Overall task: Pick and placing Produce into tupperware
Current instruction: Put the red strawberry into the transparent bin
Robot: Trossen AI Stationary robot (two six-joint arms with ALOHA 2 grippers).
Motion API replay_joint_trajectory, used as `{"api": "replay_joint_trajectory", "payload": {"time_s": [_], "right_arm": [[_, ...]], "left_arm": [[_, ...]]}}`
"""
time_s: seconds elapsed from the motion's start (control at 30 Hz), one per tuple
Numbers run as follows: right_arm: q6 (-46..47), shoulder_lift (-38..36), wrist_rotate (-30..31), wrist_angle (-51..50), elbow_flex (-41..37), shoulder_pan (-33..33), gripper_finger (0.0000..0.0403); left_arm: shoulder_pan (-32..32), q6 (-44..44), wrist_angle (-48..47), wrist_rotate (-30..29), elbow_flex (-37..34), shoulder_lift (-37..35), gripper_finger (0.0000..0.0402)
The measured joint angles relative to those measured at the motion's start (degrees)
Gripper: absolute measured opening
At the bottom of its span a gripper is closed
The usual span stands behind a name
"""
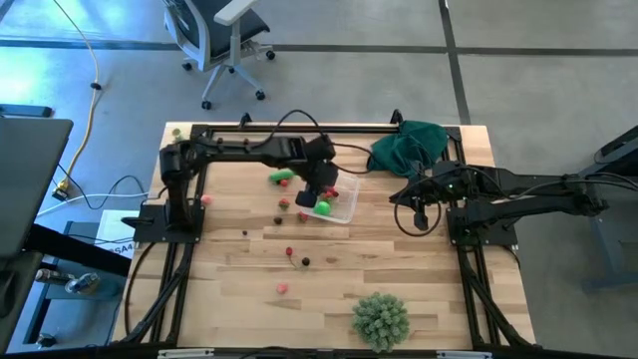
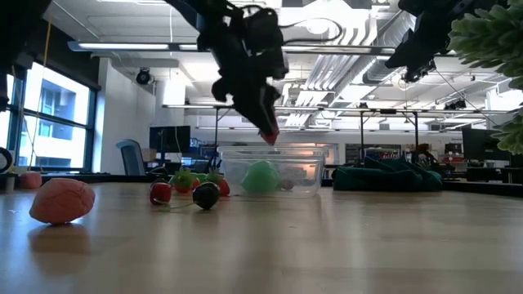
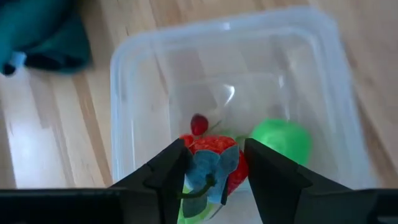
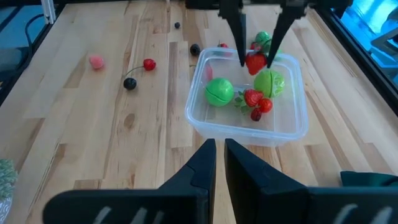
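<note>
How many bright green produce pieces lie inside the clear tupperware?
2. A smooth green ball sits on the tupperware floor; a leafy green piece lies opposite, near the red pieces. More may be hidden.

From overhead, I can't see the left part of the tupperware at frame centre; the left gripper covers it, but the green ball and red pieces inside can be made out. In the left wrist view the strawberry is half hidden behind its own leaf and the fingers, and the green piece at lower right is blurred. The spiky ball is cut off at the low view's upper right edge.
</note>
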Motion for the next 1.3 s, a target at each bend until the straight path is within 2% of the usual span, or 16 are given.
{"api": "replay_joint_trajectory", "payload": {"time_s": [0.2,0.57,0.73,1.1,1.3], "right_arm": [[0.02,0.02,0.00,-0.08,-0.02,0.02,0.0024],[0.02,0.02,0.00,-0.07,-0.02,0.00,0.0024],[0.00,0.02,0.00,-0.07,-0.02,0.02,0.0024],[0.00,0.02,-0.02,-0.07,-0.02,0.02,0.0024],[0.02,0.02,-0.02,-0.07,-0.02,0.00,0.0024]], "left_arm": [[0.13,0.19,-0.68,-1.41,0.00,3.17,0.0153],[0.09,1.07,-5.38,-2.22,0.00,4.26,0.0154],[-0.04,3.28,-5.88,0.53,0.00,4.24,0.0154],[-0.04,5.19,-6.02,0.58,0.00,4.24,0.0155],[-0.04,5.17,-6.10,0.58,0.00,4.24,0.0184]]}}
